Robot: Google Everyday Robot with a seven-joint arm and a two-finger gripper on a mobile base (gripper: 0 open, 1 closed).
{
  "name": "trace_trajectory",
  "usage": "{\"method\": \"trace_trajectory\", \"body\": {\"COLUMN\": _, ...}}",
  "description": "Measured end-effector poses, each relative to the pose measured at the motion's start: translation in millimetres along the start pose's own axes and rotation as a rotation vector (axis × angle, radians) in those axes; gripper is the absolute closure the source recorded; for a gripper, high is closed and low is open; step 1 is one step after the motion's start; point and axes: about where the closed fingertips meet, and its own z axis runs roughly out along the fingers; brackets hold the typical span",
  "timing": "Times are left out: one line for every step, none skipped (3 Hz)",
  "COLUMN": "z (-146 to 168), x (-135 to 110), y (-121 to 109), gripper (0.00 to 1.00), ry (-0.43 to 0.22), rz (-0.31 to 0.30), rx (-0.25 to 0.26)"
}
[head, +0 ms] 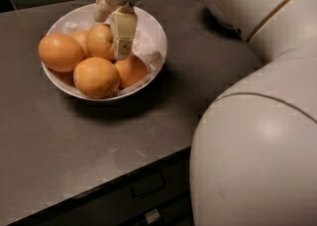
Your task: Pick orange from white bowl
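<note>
The wide white bowl (151, 24), lined with crumpled white paper, sits at the back left of the dark counter. It holds several round fruits. The dull golden orange (100, 42) lies at the bowl's middle back. My gripper (110, 36) reaches down into the bowl from above. One finger (124, 31) is at the orange's right side and the other finger (101, 12) is at its back left. The gripper is open around the orange, which still rests among the other fruits.
Other fruits crowd the orange: one at the left (60, 52), one in front (96, 77), one at the right front (131, 70). My large white arm (257, 160) fills the right side. The dark counter (74, 145) ends above a drawer front (143, 185).
</note>
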Motion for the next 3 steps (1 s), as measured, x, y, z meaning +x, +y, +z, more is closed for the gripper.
{"method": "trace_trajectory", "body": {"z": 1, "x": 9, "y": -9, "gripper": 0.21, "ry": 0.011, "rz": 0.002, "rx": 0.008}}
{"method": "trace_trajectory", "body": {"z": 1, "x": 10, "y": -24, "gripper": 0.22, "ry": 0.020, "rz": -0.011, "rx": 0.027}}
{"method": "trace_trajectory", "body": {"z": 3, "x": 7, "y": -35, "gripper": 0.24, "ry": 0.020, "rz": -0.027, "rx": 0.034}}
